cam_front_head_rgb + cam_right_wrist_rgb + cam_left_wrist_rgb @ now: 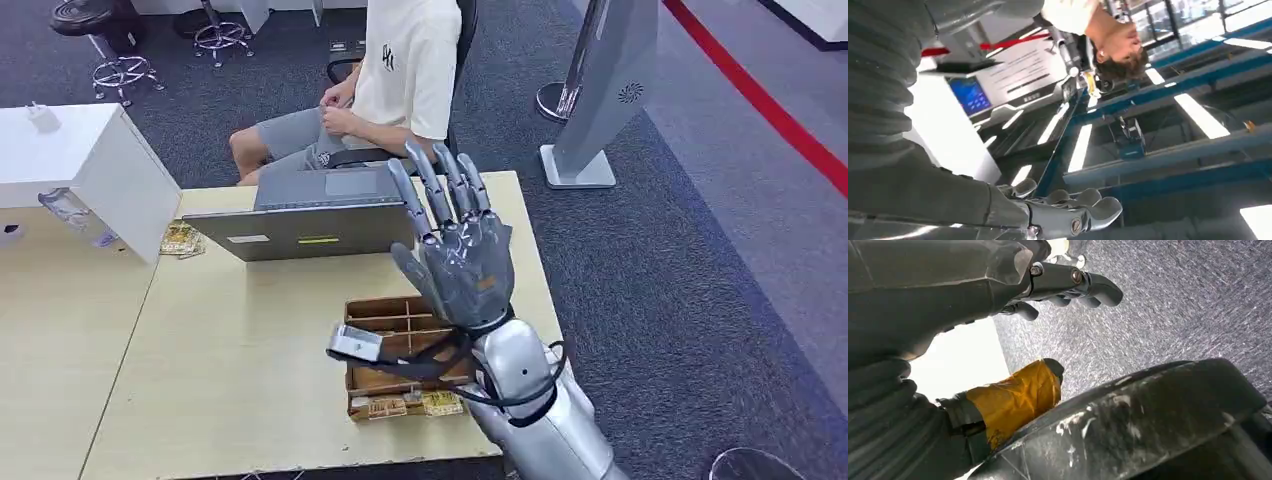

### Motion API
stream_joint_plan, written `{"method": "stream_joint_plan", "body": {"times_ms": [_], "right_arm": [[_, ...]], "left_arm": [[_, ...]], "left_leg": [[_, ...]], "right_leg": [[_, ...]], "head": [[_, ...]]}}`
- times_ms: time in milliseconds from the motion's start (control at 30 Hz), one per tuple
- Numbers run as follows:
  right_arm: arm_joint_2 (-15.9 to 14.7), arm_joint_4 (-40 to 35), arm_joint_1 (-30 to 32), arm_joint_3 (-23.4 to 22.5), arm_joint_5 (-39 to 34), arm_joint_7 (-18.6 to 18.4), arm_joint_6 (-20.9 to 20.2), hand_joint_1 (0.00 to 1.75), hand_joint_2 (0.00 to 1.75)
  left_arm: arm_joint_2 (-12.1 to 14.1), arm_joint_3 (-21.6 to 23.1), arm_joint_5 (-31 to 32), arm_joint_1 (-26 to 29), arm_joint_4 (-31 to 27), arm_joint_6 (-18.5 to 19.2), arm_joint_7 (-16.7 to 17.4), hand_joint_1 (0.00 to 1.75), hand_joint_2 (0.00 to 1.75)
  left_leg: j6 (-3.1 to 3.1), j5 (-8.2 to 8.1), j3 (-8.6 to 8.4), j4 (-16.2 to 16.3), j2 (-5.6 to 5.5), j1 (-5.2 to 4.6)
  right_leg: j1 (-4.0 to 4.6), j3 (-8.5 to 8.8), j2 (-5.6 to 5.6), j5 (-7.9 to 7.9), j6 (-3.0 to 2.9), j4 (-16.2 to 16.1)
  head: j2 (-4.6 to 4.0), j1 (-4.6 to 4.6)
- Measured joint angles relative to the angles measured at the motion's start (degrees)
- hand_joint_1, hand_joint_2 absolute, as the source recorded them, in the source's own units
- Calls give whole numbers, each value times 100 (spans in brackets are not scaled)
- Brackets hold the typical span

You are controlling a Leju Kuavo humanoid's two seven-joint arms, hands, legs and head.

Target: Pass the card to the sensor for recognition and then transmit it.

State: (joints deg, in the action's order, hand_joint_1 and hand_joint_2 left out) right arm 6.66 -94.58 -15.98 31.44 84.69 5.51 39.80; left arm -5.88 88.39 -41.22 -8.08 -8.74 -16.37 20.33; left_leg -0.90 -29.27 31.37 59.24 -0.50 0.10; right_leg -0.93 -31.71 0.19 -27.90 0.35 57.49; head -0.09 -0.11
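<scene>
My right hand [462, 262] stands raised above the wooden tray [372, 382] on the table [230, 380], fingers spread straight, palm empty. The cards [412, 405] lie in the tray's near compartment, untouched as far as I can judge. The laptop-like device [300, 228] before the seated person [400, 70] may be the sensor; I cannot confirm this. My left hand [1058, 287] hangs over carpet, fingers open, holding nothing. Picking, scanning and handover all remain.

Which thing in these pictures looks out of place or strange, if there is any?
The thumb of the left hand is wrapped in yellow tape, which looks like a repair. The right hand is raised open above the wooden tray and holds no card. Nothing on the table looks spilled.
</scene>
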Motion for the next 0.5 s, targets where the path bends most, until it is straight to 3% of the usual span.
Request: {"method": "stream_joint_plan", "body": {"times_ms": [67, 133, 300, 500], "right_arm": [[434, -381, 578, -587, -821, 1745, -2, 0, 175], [715, -571, 922, -1088, -1234, 2811, -2, 0, 175], [858, -982, 1450, -1708, -1444, 2994, -4, 0, 175], [886, -1158, 1814, -1968, -1521, 3088, -4, 0, 175]], "left_arm": [[2, 0, -68, 13, 0, -37, -18, 0, 175], [2, 0, -99, 13, 0, -57, -42, 0, 175], [4, -2, -184, 15, 0, -146, -70, 0, 175], [6, -2, -197, 14, 0, -206, -114, 0, 175]], "left_leg": [[3, -3, 0, 0, 1, 0], [3, -2, 0, 0, 1, 0], [2, -2, -1, 0, 2, 0], [3, -2, -1, 1, 4, -2]], "right_leg": [[0, -3, 2, -1, -2, 0], [0, -2, 2, -1, -2, 0], [-4, -1, 3, 0, 0, 0], [-3, -2, 4, 1, 0, 0]], "head": [[0, -4], [0, -4], [0, 0], [0, -2]]}}
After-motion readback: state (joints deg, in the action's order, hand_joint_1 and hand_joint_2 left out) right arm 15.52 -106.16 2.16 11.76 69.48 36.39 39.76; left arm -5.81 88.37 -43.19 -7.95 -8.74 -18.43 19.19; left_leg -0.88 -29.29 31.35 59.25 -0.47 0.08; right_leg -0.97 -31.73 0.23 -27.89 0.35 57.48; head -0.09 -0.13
